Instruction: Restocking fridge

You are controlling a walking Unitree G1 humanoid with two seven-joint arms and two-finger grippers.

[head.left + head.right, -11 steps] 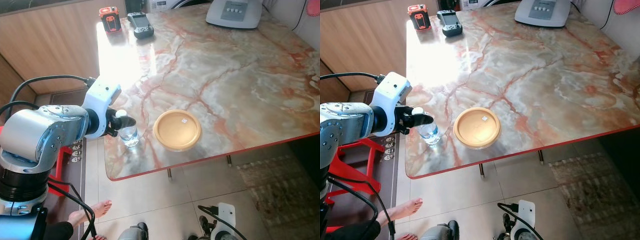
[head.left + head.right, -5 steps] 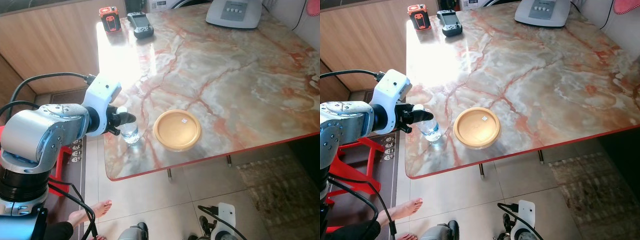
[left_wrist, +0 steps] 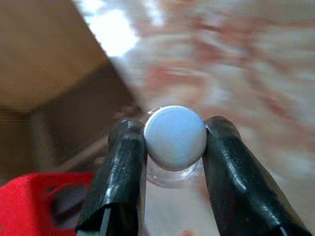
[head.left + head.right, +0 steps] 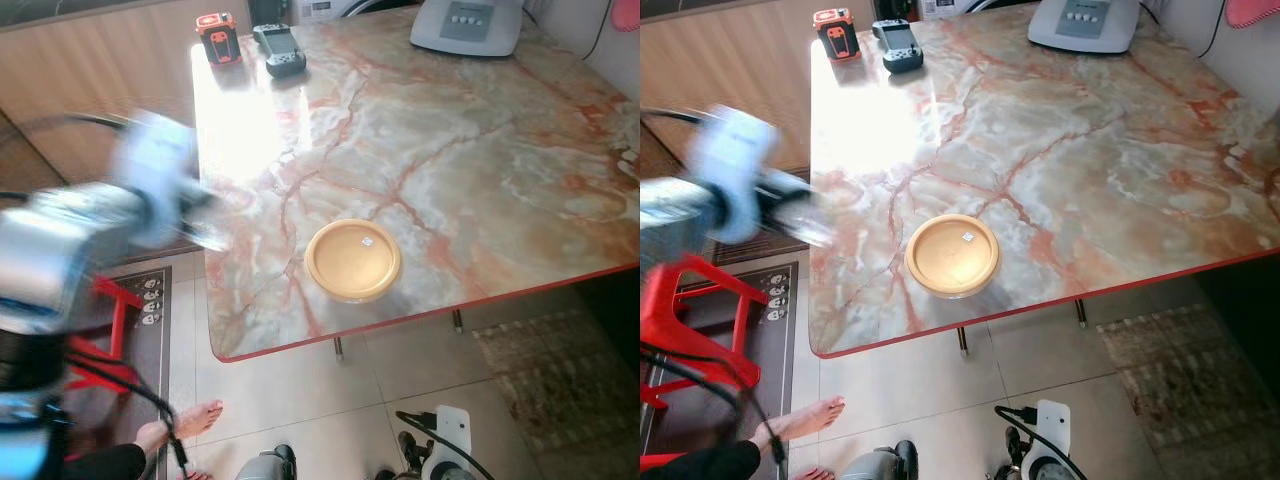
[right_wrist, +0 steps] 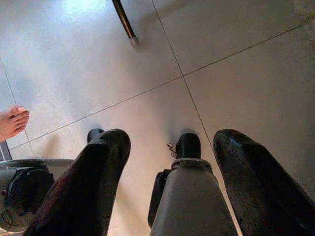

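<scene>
1. A lid (image 4: 353, 260) lies on the bench (image 4: 480, 150), near its front edge.
2. Two devices (image 4: 219, 37) (image 4: 279, 48) stand side by side at the bench's far left corner; a scale (image 4: 467, 24) sits at the far edge, to the right.
3. A stool (image 4: 680, 320) stands on the floor left of the bench.
4. A person's foot (image 4: 185, 424) rests on the floor before the bench.
5. A bottle (image 3: 175, 140) sits between the left fingers (image 3: 125, 162), beside the bench's left edge.

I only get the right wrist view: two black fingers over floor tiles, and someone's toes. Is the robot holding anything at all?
Observer: Yes. The left gripper is shut on the white cap of a clear bottle.
Visitor: Is there furniture nearby?
Observer: A marble table stands in front of the robot, with a round tan dish lying near its front edge.
</scene>
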